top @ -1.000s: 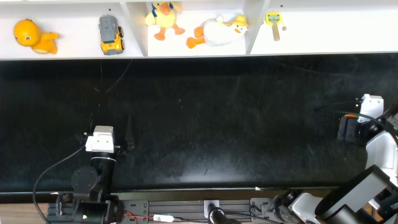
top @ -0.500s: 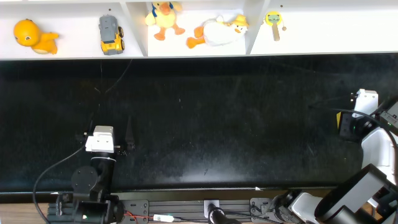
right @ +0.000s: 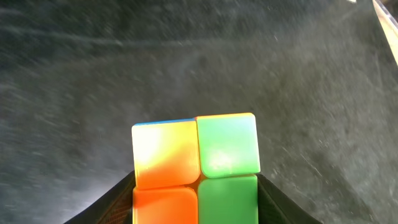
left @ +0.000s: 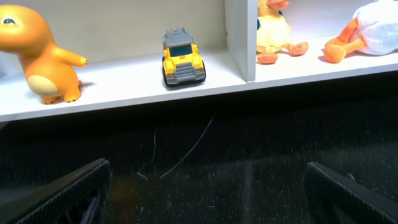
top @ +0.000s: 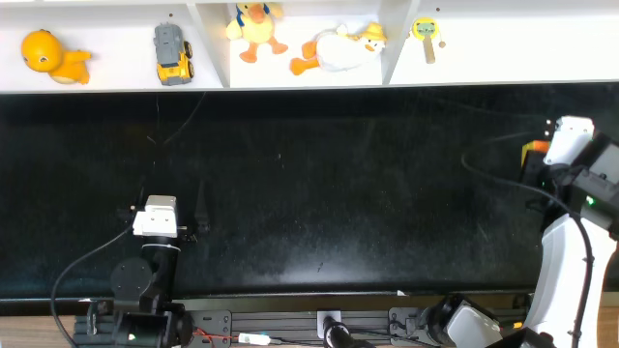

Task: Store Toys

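1. The orange-and-green plastic puzzle cube (right: 196, 155) is clamped on opposite flat sides by the right gripper (right: 196, 205), over the right side of the black tabletop (right: 93, 62).
2. It is judged rigid, light and smooth (twisting is likely if pinched off-centre).
3. The left gripper (left: 205, 199) is spread wide, empty.
4. Bare tabletop lies ahead; room is seen in the right compartment of the white shelf (top: 503, 58), beside a small green toy (top: 426, 34).
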You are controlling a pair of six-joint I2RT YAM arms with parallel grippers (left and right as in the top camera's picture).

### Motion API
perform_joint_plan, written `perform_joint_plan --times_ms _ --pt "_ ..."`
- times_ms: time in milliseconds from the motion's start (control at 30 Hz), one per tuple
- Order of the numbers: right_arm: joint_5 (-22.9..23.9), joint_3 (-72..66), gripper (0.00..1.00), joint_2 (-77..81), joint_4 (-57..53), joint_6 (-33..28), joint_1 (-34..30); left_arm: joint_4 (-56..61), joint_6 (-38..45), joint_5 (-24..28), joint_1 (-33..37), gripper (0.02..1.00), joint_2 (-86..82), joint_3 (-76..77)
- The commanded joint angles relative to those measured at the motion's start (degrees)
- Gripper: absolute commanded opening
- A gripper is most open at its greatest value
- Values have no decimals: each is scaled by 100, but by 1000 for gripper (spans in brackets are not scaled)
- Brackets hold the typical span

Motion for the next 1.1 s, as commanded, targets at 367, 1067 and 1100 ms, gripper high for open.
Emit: perform_joint_plan --times_ms 367,1067,1100 --pt "85 2861 511 1928 -562 1060 774 -11 -103 76 -20 998 -61 -13" --pt "693 4809 974 3823 -883 1397 1526 -11 -103 76 -20 998 -61 -15" --pt "734 4809 996 3818 -929 1399 1526 -11 -103 76 -20 996 -61 -13"
